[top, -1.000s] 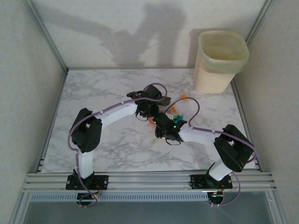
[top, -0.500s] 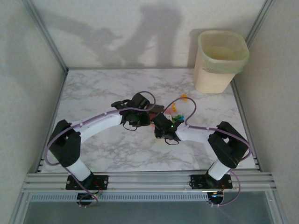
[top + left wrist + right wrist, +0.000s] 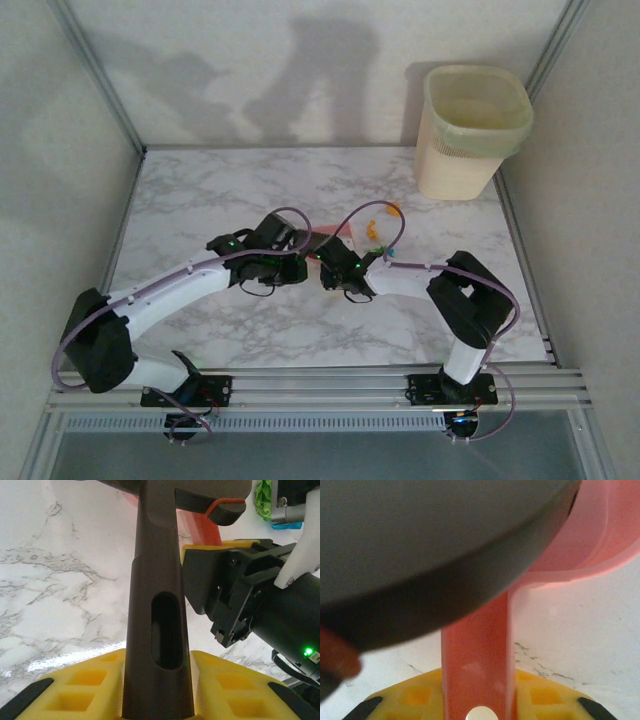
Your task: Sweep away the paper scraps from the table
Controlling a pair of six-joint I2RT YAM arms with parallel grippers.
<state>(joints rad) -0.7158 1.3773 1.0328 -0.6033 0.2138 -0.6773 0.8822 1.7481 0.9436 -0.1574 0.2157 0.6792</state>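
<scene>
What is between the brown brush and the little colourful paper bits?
The pink plastic dustpan, held by the right gripper, lies between the dark brown hand brush in the left gripper and the tiny crumpled paper scraps to its right.

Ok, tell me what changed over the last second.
The left arm rose a little and drew its left fingers, shut on the brush, left and toward the near edge. The right fingers, shut on the dustpan, shifted slightly left after them. Both grips held; the orange paper scrap and the bin stayed put.
</scene>
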